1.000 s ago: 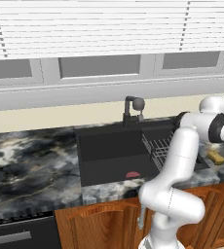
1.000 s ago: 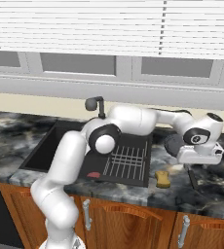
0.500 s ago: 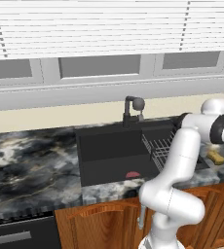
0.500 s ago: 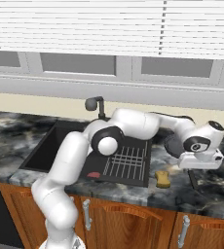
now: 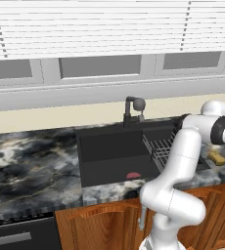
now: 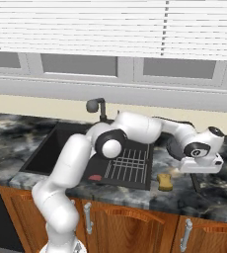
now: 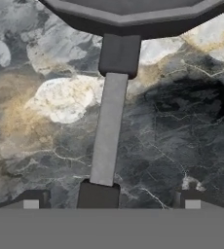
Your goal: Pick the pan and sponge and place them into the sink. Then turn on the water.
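Observation:
The dark grey pan lies on the marble counter at the top of the hand view, its long handle running straight down toward me. My gripper is open, with the handle's end between the two fingertips, nearer the left one, and nothing gripped. In the right base view the gripper hangs low over the counter, just right of the yellow sponge. The sponge rests on the counter right of the black sink. No water runs from the faucet.
A wire dish rack sits in the sink's right half, and a red drain spot marks the basin floor. My arm reaches across over the rack. Marble counter extends to the left; wooden cabinet fronts are below.
The hand has come down toward the counter over the pan handle, to the right of the sponge. The jaws stayed open; pan and sponge have not moved.

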### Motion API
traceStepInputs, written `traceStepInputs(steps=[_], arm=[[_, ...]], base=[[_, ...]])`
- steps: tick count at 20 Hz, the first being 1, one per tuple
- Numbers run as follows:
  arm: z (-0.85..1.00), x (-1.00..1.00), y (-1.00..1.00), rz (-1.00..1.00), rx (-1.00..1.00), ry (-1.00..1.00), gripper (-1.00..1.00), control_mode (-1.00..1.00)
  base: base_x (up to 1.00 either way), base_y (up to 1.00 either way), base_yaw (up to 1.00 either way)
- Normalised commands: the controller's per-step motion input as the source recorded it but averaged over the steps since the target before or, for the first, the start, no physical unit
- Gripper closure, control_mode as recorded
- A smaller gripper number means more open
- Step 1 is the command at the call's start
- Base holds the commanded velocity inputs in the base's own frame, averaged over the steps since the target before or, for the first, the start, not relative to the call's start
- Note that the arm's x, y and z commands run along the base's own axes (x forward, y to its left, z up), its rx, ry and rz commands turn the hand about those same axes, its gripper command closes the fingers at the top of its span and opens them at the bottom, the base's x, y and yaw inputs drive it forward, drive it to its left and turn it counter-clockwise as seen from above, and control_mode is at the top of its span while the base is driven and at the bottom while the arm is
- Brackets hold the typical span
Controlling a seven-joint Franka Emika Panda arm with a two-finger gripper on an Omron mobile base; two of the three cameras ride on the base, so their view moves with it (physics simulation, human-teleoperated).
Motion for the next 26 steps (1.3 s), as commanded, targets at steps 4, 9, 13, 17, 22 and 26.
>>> traceStepInputs(steps=[4,9,13,17,22,26], arm=[[-0.23,0.11,0.0,0.0,0.0,0.0,-1.0,-1.0],[-0.24,0.08,0.0,0.0,0.0,0.0,-1.0,-1.0],[-0.27,0.08,0.0,0.0,0.0,0.0,-1.0,-1.0],[-0.3,0.07,0.01,0.0,-0.01,0.0,-1.0,-1.0],[-0.31,0.01,0.03,0.0,-0.02,0.0,1.0,-1.0],[-0.12,-0.04,0.0,0.0,0.0,-0.01,1.0,-1.0]], base=[[0.0,0.0,0.0],[0.0,0.0,0.0],[0.0,0.0,0.0],[0.0,0.0,0.0],[0.0,0.0,0.0],[0.0,0.0,0.0]])
